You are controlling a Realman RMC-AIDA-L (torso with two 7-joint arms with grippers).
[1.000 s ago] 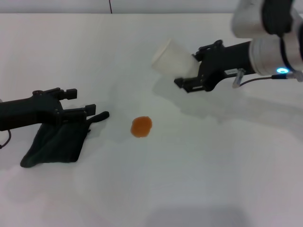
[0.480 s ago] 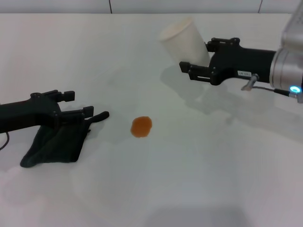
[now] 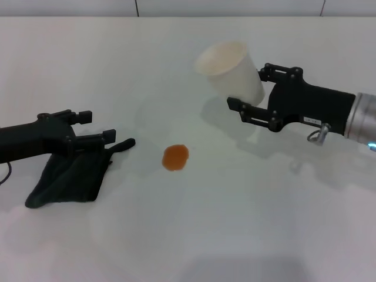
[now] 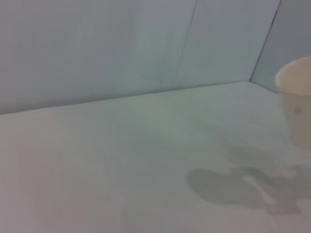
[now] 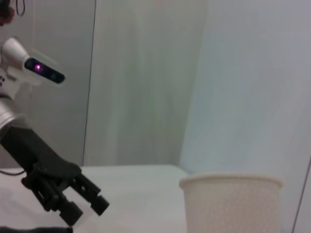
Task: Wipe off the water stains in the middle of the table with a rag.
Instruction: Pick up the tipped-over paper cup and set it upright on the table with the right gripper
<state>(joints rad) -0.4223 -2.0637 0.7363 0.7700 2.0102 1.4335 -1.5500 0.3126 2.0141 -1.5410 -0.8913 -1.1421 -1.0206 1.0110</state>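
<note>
The water stain [image 3: 175,157] is a small orange-brown blot on the white table [image 3: 194,235], near its middle. The dark rag [image 3: 67,179] lies crumpled at the left, its thin pointed corner reaching toward the stain. My left gripper [image 3: 97,126] is open, with its fingers spread over the rag's far edge. My right gripper [image 3: 249,88] is shut on a white paper cup [image 3: 229,70], held nearly upright above the table, behind and to the right of the stain. The cup also shows in the right wrist view [image 5: 233,204] and in the left wrist view [image 4: 296,107].
The right wrist view shows my left gripper [image 5: 73,199] farther off, low over the table. The table's far edge meets a pale wall [image 3: 176,7]. The cup's shadow [image 4: 233,187] falls on the tabletop.
My right arm has swung the cup from tilted over to nearly upright and drawn back to the right. The left gripper, rag and stain have not moved.
</note>
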